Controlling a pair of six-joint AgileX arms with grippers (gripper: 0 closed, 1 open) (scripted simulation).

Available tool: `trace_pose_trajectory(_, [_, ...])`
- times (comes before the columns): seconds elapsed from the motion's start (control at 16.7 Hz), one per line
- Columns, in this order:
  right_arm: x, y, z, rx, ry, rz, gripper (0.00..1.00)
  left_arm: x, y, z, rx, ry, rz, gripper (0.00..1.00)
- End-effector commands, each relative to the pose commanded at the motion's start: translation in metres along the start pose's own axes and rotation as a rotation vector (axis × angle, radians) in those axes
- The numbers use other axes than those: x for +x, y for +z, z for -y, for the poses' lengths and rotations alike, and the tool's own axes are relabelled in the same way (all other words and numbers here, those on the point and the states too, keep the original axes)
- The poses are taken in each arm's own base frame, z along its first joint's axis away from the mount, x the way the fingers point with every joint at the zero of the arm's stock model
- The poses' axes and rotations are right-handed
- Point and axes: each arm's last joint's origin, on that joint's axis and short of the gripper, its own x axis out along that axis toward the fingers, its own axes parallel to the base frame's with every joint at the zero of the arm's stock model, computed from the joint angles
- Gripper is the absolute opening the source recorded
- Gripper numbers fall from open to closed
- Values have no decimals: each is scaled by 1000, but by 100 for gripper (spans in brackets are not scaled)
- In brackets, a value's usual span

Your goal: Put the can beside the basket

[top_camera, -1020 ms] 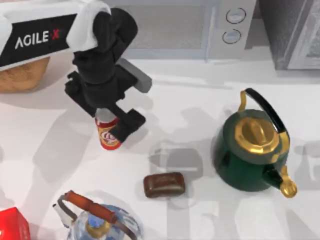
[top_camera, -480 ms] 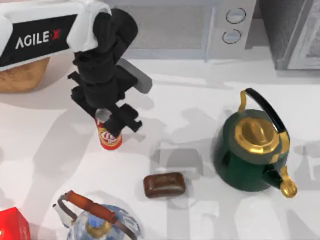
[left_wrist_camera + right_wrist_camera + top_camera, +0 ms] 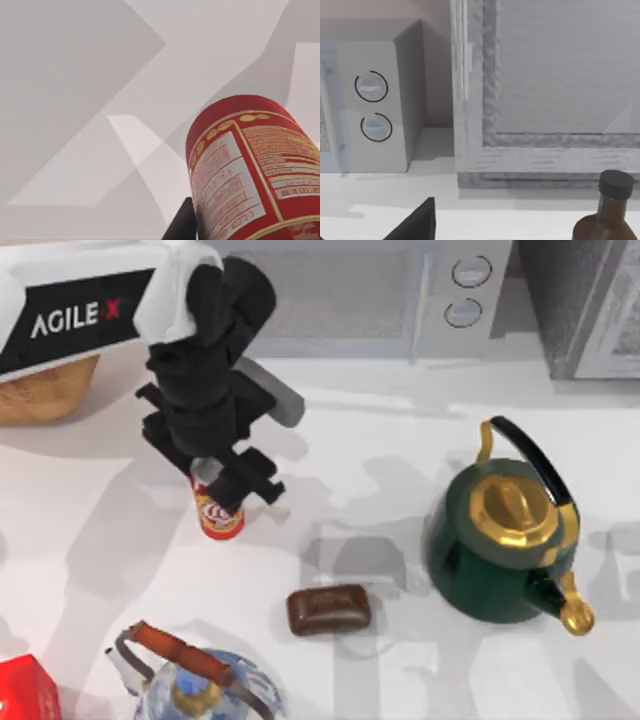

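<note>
Can [image 3: 218, 512] stands upright on the white bench [image 3: 400, 440], left of centre, with our left tool [image 3: 222, 483] clamped on its upper part; the silver top sits between the black fingers. In the left wrist view the can [image 3: 250, 170] looms close, a dark finger [image 3: 182, 222] touching its side. Basket [image 3: 45, 390] lies at the far left edge, apart from the can. Nearby are a green kettle [image 3: 505, 540], a brown bar [image 3: 329, 609] and a microwave [image 3: 400, 295]. Whether our right tool [image 3: 417, 222] is clenched or released we cannot tell
</note>
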Motion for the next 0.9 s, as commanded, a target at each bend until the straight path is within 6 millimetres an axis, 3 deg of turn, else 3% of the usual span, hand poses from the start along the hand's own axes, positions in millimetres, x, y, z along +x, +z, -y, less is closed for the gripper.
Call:
trace_pose_trajectory(0.18, [0,0,0,0,0,0,100,-1,-1,-1,-3,0,2,0])
trace_pose_trajectory(0.36, [0,0,0,0,0,0,100,-10,-16,-18,-78,-2,5,0])
trace_pose_trajectory(0.72, [0,0,0,0,0,0,100,-41,-88,-76,-416,6,22,0])
trace_pose_trajectory(0.9, [0,0,0,0,0,0,100,-47,-126,-102,-612,16,26,0])
